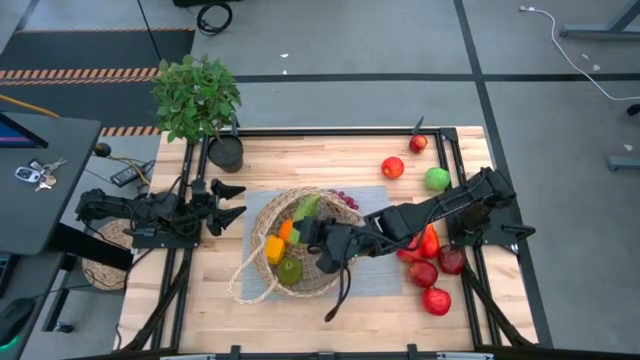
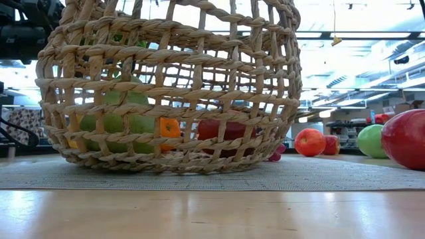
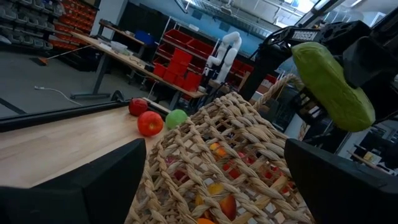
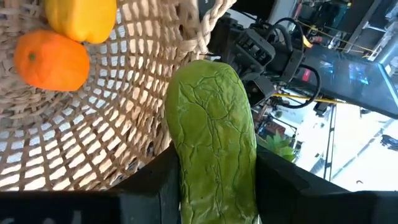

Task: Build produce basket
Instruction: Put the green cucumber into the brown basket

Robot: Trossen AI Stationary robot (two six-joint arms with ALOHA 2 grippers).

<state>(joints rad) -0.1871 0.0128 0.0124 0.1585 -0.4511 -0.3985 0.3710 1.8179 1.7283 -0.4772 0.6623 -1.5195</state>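
While the left gripper [image 1: 232, 200] waits with its fingers spread wide just left of the basket [image 1: 262, 268], the right gripper [image 1: 308, 228] reaches in over the rim from the right, clamped on a long green vegetable. From above, the basket sits on a grey mat [image 1: 380, 278] at mid-table, holding a yellow pepper [image 1: 274, 248], an orange piece [image 1: 285, 229] and a green fruit [image 1: 290, 270]. Purple grapes [image 1: 345, 201] lie just beyond its far rim. Red apples [image 1: 432, 272] cluster on the right beside the right arm; farther back lie two more red apples [image 1: 392, 167] and a green apple [image 1: 437, 179]. A potted plant [image 1: 198, 98] stands at the back left corner.

At table height, the basket [image 2: 166, 86] fills the frame on the mat [image 2: 265, 178], with green fruit [image 2: 116, 123], something orange [image 2: 170, 127] and a red piece [image 2: 222, 129] showing through the weave. Apples [image 2: 309, 141] lie to the right.

From the left wrist, the weave [image 3: 224, 155] is close ahead and the green vegetable [image 3: 329, 78] hangs above it in the other arm's grip. Three apples [image 3: 149, 122] sit on the wood beyond.

From the right wrist, the fingers [image 4: 149, 186] pinch the creased green vegetable [image 4: 214, 134] over the basket wall [image 4: 81, 137], near an orange [image 4: 51, 60] and a yellow piece [image 4: 81, 18].
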